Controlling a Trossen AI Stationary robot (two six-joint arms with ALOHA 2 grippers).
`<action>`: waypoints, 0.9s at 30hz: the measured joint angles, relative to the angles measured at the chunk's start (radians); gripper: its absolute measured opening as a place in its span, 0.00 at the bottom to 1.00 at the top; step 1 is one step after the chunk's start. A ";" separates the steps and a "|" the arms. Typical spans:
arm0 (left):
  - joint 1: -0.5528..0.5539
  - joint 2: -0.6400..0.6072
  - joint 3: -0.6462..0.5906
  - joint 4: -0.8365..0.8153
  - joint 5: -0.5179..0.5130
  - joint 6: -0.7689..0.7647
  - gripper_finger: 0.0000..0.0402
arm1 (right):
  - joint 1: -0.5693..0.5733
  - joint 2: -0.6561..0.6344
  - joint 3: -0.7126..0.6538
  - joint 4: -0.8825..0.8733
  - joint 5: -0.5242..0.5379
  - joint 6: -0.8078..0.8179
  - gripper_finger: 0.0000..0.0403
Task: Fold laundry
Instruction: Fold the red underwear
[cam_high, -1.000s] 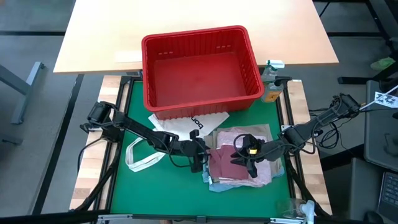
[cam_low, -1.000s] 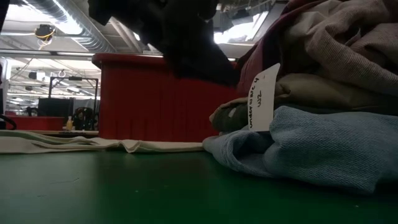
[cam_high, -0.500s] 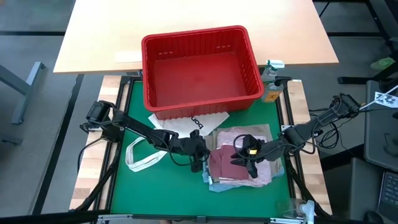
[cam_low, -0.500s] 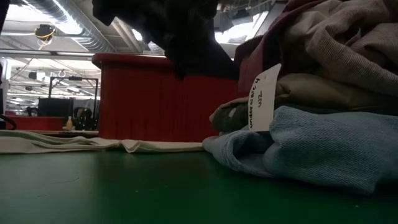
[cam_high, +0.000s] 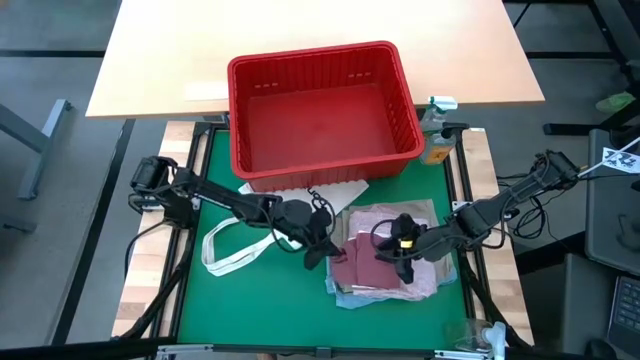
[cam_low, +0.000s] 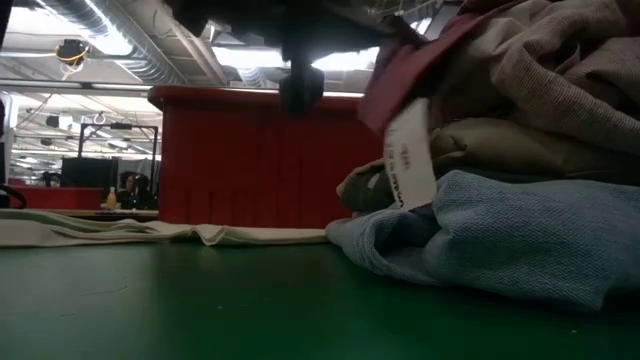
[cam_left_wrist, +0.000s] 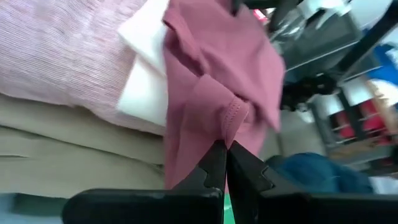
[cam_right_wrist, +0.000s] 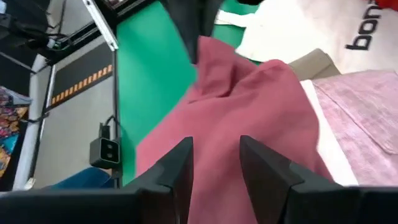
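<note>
Pinching the maroon garment (cam_left_wrist: 214, 93), the left gripper (cam_left_wrist: 225, 163) lifts its edge off the stack; only the low view shows one white tag (cam_low: 408, 155); right gripper (cam_right_wrist: 214, 168) fingers spread, hovering above it.

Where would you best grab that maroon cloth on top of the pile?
By its stitched hem at a loose corner, coming from the side where the green mat is bare. The left gripper is shut on the maroon garment there, where the edge lifts clear of the mottled pink garment beneath.
</note>
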 joint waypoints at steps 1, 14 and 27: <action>0.004 0.000 0.000 0.010 0.018 -0.021 0.01 | 0.000 0.003 0.000 -0.007 0.006 0.008 0.33; 0.008 0.000 0.000 0.235 0.093 -0.235 0.01 | 0.000 0.132 0.000 -0.062 0.015 0.053 0.33; -0.068 0.000 0.000 0.375 -0.242 -0.278 0.01 | 0.000 0.135 0.000 -0.059 0.010 0.051 0.33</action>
